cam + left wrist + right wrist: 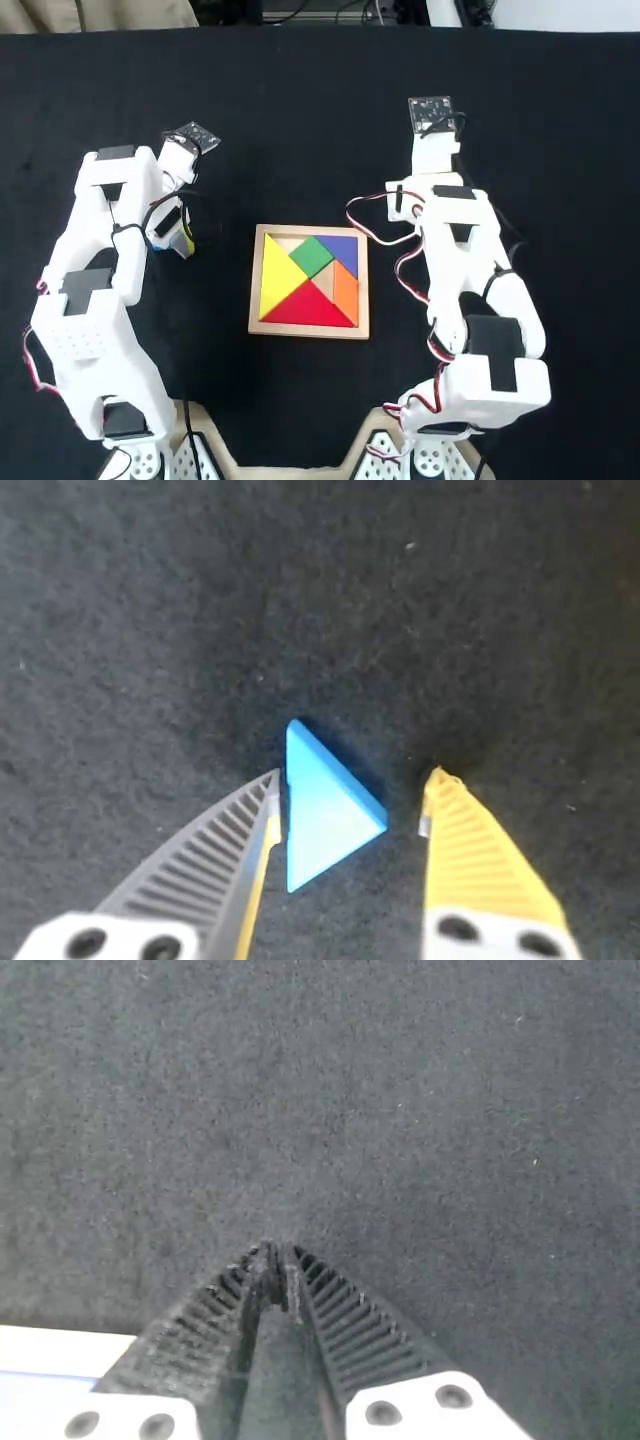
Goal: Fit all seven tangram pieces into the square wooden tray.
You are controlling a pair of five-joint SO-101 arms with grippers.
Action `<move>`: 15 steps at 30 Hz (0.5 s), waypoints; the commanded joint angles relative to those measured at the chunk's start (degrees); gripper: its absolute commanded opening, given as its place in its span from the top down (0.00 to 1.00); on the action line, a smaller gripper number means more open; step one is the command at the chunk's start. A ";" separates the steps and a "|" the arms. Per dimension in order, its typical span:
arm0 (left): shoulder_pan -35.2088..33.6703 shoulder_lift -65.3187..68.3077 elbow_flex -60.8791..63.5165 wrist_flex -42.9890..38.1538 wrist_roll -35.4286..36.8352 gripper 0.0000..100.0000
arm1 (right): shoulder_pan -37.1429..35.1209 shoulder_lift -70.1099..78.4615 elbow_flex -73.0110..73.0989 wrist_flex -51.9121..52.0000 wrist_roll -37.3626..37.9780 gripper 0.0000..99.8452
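"From above?"
"The tray [256, 285] sits mid-table, mostly filled; bare spots show."
"Left wrist?"
"Left gripper [350, 785] wide, straddling the blue triangle [325, 815] on the cloth; picking step, I'd say; next, close squarely."
"Right wrist?"
"Right gripper [272, 1260] closed, empty."

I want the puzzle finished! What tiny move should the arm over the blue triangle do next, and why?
Probably close the left end effector on the blue triangle. Its fingers stand open on either side of the triangle, which lies on the black table, outside the tray, and bare wood in the tray looks unfilled.
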 commanded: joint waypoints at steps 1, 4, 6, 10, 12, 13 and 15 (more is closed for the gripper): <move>-1.36 0.26 -2.59 -0.18 0.35 0.79 | -0.18 -0.40 -1.19 -1.05 0.44 0.99; -1.36 0.26 -2.51 -0.09 0.62 0.79 | -0.18 -0.40 -1.19 -1.05 0.44 0.99; -1.36 0.26 -2.51 -0.09 2.37 0.79 | -0.18 -0.40 -1.19 -1.05 0.44 0.99; -1.27 0.18 -2.59 -0.09 2.99 0.79 | -0.26 -0.40 -1.19 -1.05 0.44 0.99; -1.10 0.18 -2.59 -0.09 3.08 0.79 | -0.26 -0.40 -1.19 -1.05 0.44 0.99; -1.10 0.18 -2.59 -0.09 3.08 0.79 | -0.26 -0.40 -1.19 -1.05 0.44 0.99; -1.19 0.18 -2.95 -0.09 3.08 0.79 | -0.26 -0.40 -1.19 -1.05 0.44 0.99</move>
